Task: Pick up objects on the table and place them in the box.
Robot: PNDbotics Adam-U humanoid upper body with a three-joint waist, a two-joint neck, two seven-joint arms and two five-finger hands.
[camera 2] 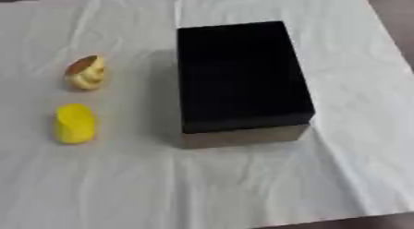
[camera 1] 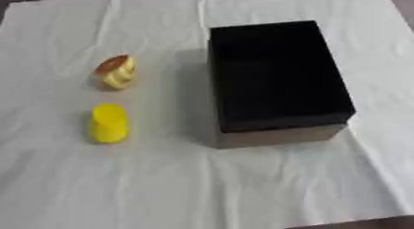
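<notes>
Resting left of the black box (camera 1: 275, 75): yellow cylinder (camera 1: 108, 123), with a yellow-brown object (camera 1: 116, 72) behind; neither hand visible.

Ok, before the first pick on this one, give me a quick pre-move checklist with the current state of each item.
1. Box in view, dark inside, right of the objects: ok.
2. Yellow cylinder lying on the white cloth, apart from the box: ok.
3. Yellow-and-brown object farther back, apart from the cylinder: ok.
4. Box free of contents: cannot tell, interior too dark.
5. Left hand and right hand ready: cannot tell, neither is in view.
6. Path from objects to box unobstructed: ok.
</notes>
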